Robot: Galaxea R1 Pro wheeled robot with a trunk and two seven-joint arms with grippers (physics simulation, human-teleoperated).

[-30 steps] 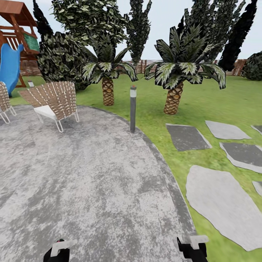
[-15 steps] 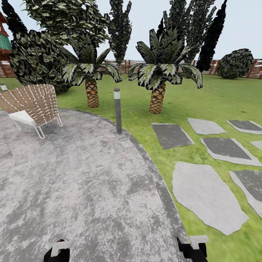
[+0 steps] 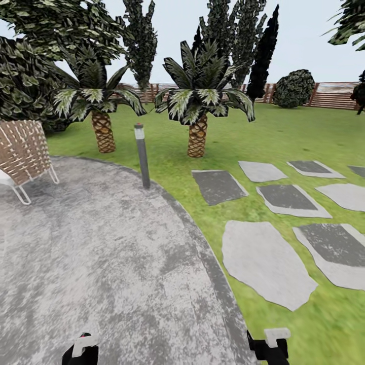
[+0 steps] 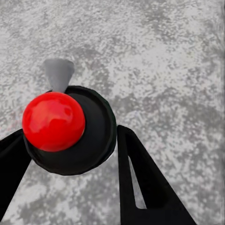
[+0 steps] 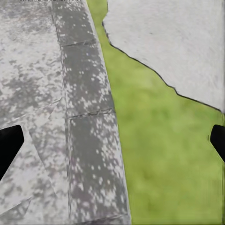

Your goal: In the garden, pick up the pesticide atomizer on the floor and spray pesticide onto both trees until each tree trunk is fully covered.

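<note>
The pesticide atomizer point(image 4: 54, 121) shows from above in the left wrist view: a glossy red ball on a black round body with a grey nozzle. My left gripper point(image 4: 70, 159) is shut on its black body, one finger point(image 4: 140, 183) at each side, over grey paving. My right gripper point(image 5: 114, 143) is open and holds nothing, hanging above the paving's edge and the grass. In the head view both wrists sit at the bottom edge, left point(image 3: 81, 350) and right point(image 3: 268, 347). The garden lawn point(image 3: 284, 137) spreads ahead. Leaves of a tree show at the top right edge, its trunk out of view.
A round grey patio point(image 3: 101, 263) lies underfoot, with a lamp post point(image 3: 142, 157) on its rim and a wicker chair point(image 3: 23, 152) at left. Two short palms point(image 3: 197, 116) stand beyond. Stepping stones point(image 3: 263, 263) cross the grass to the right. A slatted fence point(image 3: 334, 94) closes the back.
The whole head view has swung to the right: chair, post and palms slid left, the playset and blue slide left the picture, more stones and fence appeared. Both wrists hold their places.
</note>
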